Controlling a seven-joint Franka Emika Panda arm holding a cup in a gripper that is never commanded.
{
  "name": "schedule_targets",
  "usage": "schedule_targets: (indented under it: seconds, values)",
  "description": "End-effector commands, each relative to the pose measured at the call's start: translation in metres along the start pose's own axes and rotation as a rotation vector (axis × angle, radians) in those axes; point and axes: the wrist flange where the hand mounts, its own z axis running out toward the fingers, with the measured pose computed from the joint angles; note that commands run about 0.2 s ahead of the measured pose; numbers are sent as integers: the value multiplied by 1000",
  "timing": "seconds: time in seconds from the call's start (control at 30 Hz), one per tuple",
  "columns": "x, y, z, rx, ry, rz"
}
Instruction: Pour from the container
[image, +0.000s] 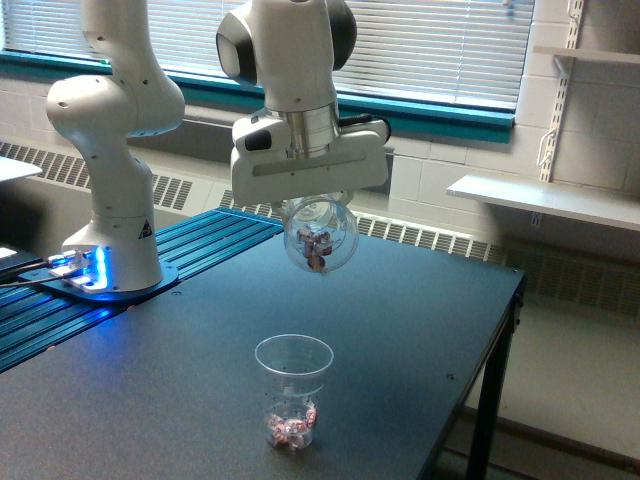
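Observation:
The container (320, 235), a clear rounded plastic vessel, hangs tipped toward the camera under the white gripper (312, 203), which is shut on it. A few reddish-pink and white pieces show through its wall. Straight below it on the dark table (420, 310) stands a clear ribbed cup (292, 391), upright, with several reddish and white pieces lying at its bottom. The container is well above the cup and not touching it. The gripper's fingers are mostly hidden behind the container.
The arm's white base (110, 250) with a blue light stands at the exterior view's left on a blue ribbed strip (200, 240). The table's edge (505, 330) drops off at the exterior view's right. A wall shelf (545, 200) and window blinds are behind.

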Motion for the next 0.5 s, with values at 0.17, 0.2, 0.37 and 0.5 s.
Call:
schedule_targets:
  seconds: [0.17, 0.2, 0.37, 0.5]
  values:
    - [36, -7, -39, 1, -8, 50]
    - [40, -7, -33, -23, -23, 58]
    - [25, -30, -57, 5, -39, 33]
    - [16, -25, -47, 47, -32, 43]
